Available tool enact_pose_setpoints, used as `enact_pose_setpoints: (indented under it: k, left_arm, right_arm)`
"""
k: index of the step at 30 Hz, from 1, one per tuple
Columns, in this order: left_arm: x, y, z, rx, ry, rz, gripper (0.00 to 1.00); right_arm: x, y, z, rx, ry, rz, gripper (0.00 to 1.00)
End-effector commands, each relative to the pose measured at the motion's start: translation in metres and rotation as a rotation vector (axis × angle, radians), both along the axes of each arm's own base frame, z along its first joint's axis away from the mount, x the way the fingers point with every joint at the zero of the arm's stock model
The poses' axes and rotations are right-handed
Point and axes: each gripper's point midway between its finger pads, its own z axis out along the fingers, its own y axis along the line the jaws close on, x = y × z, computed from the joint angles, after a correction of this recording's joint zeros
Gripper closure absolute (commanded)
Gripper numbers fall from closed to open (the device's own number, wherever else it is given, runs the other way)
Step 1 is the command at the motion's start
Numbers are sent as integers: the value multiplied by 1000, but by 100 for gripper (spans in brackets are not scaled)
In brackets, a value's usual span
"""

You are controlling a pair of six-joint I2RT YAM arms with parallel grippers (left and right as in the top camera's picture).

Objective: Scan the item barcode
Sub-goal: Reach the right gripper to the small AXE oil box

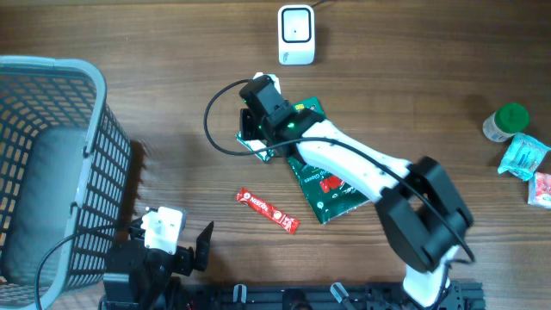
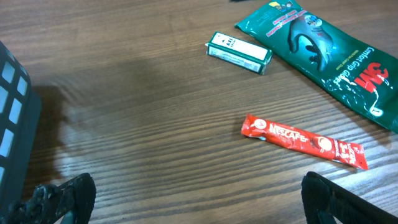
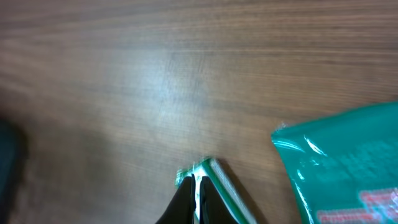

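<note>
A grey basket (image 1: 102,164) stands left; a red Nescafé sachet (image 2: 303,141) lies near a green glove packet (image 2: 336,68).

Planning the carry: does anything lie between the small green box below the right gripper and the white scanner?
Nothing visible does. The right gripper is shut and empty above the small green box, and only bare table shows between it and the white scanner. The black cable loops off to one side.

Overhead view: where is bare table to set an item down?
Bare wood lies between the white barcode scanner and the green-capped jar, and between the grey mesh basket and the red coffee sachet. Crowded around the green glove packet in the middle.
</note>
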Motion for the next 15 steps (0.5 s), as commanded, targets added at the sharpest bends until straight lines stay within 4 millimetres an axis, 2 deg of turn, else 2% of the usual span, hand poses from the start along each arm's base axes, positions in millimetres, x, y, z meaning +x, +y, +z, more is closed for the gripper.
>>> enact_pose_setpoints:
  k: [1,4,6,7,9,10,13,15]
  left_arm:
    - [0,-1,1,-10,-7,0,0]
    - [0,-1,1,-10,-7,0,0]
    - [0,-1,1,-10,-7,0,0]
    - [0,-1,1,-10,-7,0,0]
    - [0,-1,1,-10,-7,0,0]
    - [0,-1,1,-10,-7,0,0]
    - [0,-1,1,-10,-7,0,0]
    - [0,-1,1,-10,-7,0,0]
  right_arm:
    - [9,-2,-44,-45,13,-49,95]
    - [17,-8,-58,-83,-14,-83,92]
    - [13,-6,-66,-84,11,-61,92]
    - [5,1,-68,-64,45,-7,94]
    - [-26,30,-66,20,118,255,96]
    - [-33,34,-64,36,136,306,95]
    - [-59,32,-50,40,194,432,95]
    - [-91,24,-36,26,252,589,95]
